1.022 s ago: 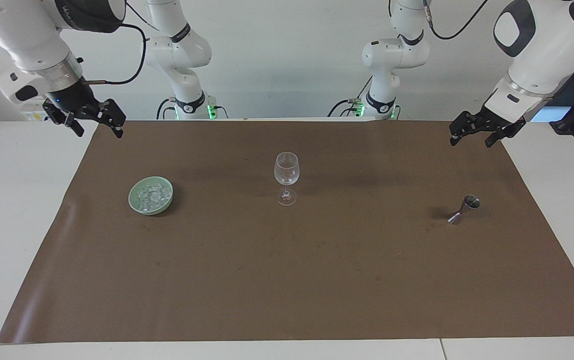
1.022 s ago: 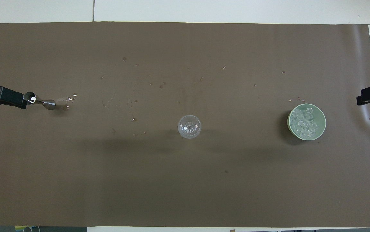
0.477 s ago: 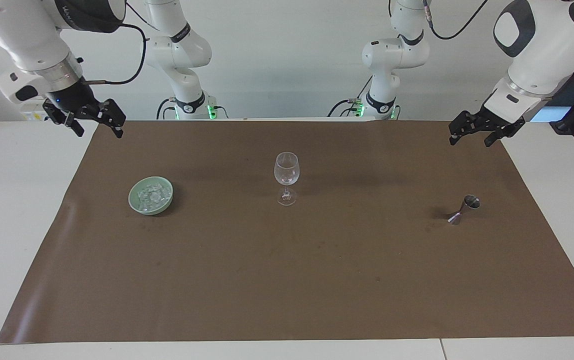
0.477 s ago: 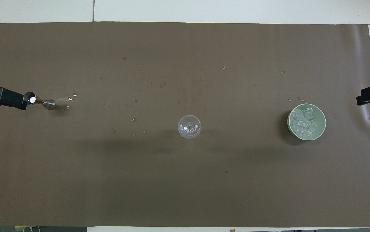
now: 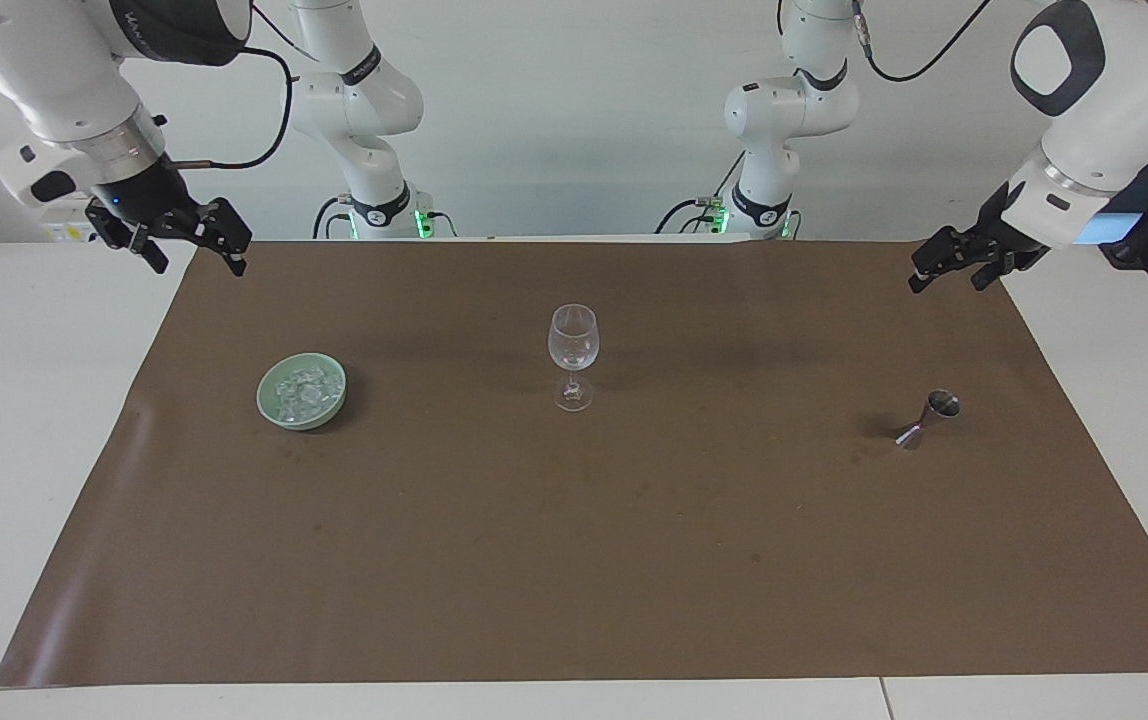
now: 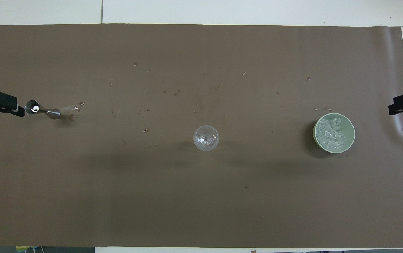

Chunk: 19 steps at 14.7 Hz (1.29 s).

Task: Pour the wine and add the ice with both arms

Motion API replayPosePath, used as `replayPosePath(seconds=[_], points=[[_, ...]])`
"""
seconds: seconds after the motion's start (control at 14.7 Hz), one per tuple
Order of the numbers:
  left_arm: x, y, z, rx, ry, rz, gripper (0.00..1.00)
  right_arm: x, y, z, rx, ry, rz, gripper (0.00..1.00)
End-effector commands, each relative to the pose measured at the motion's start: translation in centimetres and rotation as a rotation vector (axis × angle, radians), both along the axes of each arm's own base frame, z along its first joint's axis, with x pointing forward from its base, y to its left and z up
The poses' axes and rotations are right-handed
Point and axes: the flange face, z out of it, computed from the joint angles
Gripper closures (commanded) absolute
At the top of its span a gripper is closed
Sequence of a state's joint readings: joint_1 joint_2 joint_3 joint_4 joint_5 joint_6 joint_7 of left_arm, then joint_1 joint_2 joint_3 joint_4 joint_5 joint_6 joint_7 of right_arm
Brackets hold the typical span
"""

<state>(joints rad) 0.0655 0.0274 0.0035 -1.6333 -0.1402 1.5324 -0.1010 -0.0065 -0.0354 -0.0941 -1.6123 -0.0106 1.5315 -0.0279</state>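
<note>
A clear wine glass point(image 5: 572, 352) stands upright mid-mat; it also shows in the overhead view point(image 6: 206, 138). A pale green bowl point(image 5: 306, 421) holds the ice point(image 5: 301, 391) toward the right arm's end; the overhead view shows the bowl point(image 6: 316, 130) and the ice point(image 6: 332, 133) too. A small steel jigger point(image 5: 930, 417) stands toward the left arm's end, also in the overhead view point(image 6: 42, 110). My left gripper point(image 5: 947, 281) is open and empty, up over one end of the mat. My right gripper point(image 5: 199, 262) is open and empty, up over the mat's other end, waiting.
A brown mat point(image 5: 574, 560) covers most of the white table point(image 5: 24, 430). Small drops point(image 6: 77, 106) lie on the mat beside the jigger and scattered between it and the glass. One left finger point(image 6: 3, 102) shows just past the jigger's rim in the overhead view.
My left gripper has turned a little near the left arm's end of the table. The right arm, glass, bowl and jigger have not moved.
</note>
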Motion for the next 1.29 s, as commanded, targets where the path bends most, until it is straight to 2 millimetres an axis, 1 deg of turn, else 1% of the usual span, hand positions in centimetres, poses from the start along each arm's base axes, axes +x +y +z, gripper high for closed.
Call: replayPosePath(seconds=[0.0, 0.14, 0.27, 0.34, 0.41, 0.48, 0.54, 0.75, 0.82, 0.89, 1.02, 1.09, 1.16, 1.23], points=[[2.6, 2.6, -3.2, -0.062, 0.099, 0.296, 0.00, -0.5, -0.1, 0.0, 0.011, -0.010, -0.015, 0.00], [3.5, 4.7, -5.1, -0.091, 0.175, 0.476, 0.00, -0.5, -0.1, 0.0, 0.011, -0.010, -0.015, 0.00], [5.0, 6.9, -6.5, -0.113, 0.234, 0.620, 0.00, -0.5, -0.1, -0.1, 0.011, -0.008, -0.016, 0.00], [5.8, 8.6, -7.2, -0.131, 0.257, 0.704, 0.00, -0.5, -0.1, -0.1, 0.011, -0.008, -0.015, 0.00], [6.1, 10.3, -7.9, -0.157, 0.270, 0.783, 0.00, -0.5, -0.1, 0.0, 0.011, -0.010, -0.016, 0.00], [6.4, 11.8, -9.1, -0.173, 0.294, 0.852, 0.00, -0.5, -0.1, 0.0, 0.011, -0.010, -0.016, 0.00], [6.7, 12.7, -9.7, -0.190, 0.314, 0.917, 0.00, -0.5, -0.1, 0.0, 0.011, -0.010, -0.015, 0.00], [7.7, 14.0, -10.9, -0.198, 0.323, 1.037, 0.00, -0.5, -0.1, -0.1, 0.011, -0.008, -0.015, 0.00], [8.1, 14.4, -12.1, -0.202, 0.348, 1.090, 0.00, -0.5, -0.1, -0.1, 0.011, -0.008, -0.015, 0.00], [8.3, 15.8, -12.9, -0.227, 0.368, 1.130, 0.00, -0.5, -0.1, -0.1, 0.011, -0.008, -0.015, 0.00], [8.3, 17.5, -15.8, -0.232, 0.410, 1.162, 0.00, -0.5, -0.1, -0.1, 0.011, -0.008, -0.015, 0.00], [8.3, 18.4, -17.6, -0.229, 0.437, 1.179, 0.00, -0.5, -0.1, 0.0, 0.011, -0.010, -0.015, 0.00], [8.4, 18.6, -19.0, -0.235, 0.465, 1.185, 0.00, -0.5, -0.1, 0.0, 0.011, -0.010, -0.015, 0.00], [8.2, 19.4, -20.4, -0.237, 0.484, 1.202, 0.00, -0.5, -0.1, -0.1, 0.011, -0.008, -0.015, 0.00]])
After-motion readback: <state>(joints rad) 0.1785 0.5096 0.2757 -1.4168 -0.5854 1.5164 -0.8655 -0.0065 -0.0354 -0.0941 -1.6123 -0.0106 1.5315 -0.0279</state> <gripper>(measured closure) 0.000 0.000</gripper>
